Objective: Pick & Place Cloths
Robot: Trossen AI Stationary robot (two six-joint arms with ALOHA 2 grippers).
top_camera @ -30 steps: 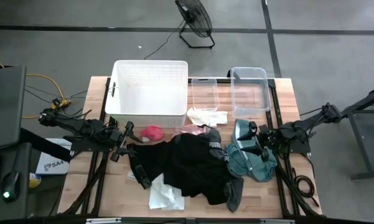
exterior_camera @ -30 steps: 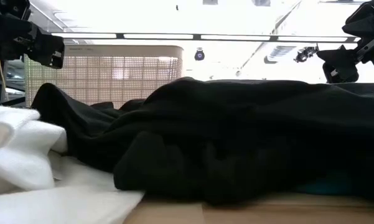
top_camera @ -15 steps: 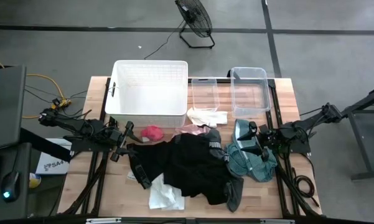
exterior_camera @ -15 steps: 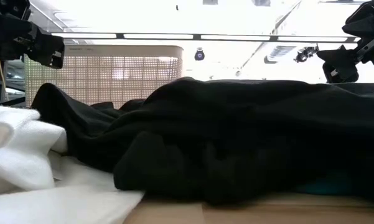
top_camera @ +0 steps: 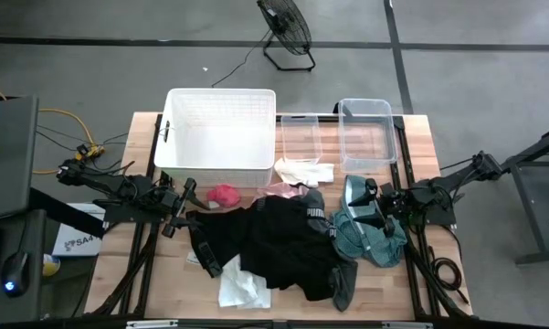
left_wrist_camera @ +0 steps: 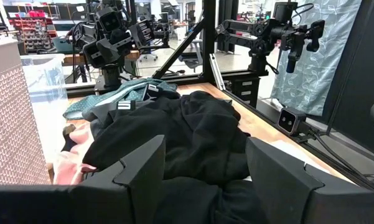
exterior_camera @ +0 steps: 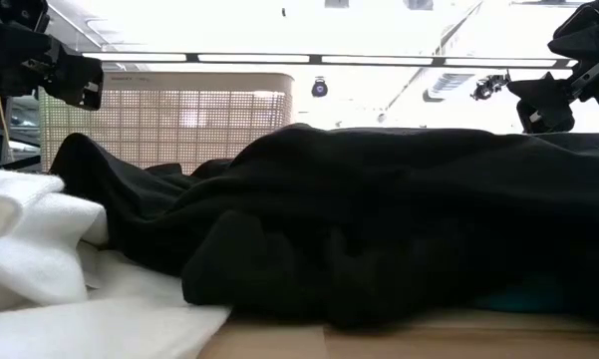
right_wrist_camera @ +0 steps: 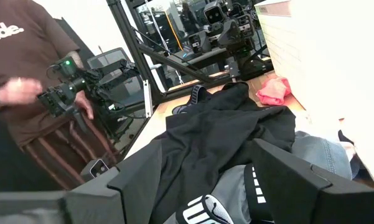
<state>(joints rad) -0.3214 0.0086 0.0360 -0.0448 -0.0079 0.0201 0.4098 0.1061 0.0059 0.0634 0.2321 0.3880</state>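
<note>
Both grippers spread, empty | left gripper (top_camera: 190, 194) beside black cloth (top_camera: 288, 245) edge | right gripper (top_camera: 353, 194) over teal cloth (top_camera: 370, 236) | low view blocked by black fabric

A wooden table (top_camera: 146, 274) fills the centre of the high view. On its upper part stand a white slatted basket (top_camera: 221, 132) and two clear tubs (top_camera: 300, 135) (top_camera: 366, 135). A floor fan (top_camera: 286, 29) stands at top centre.
</note>
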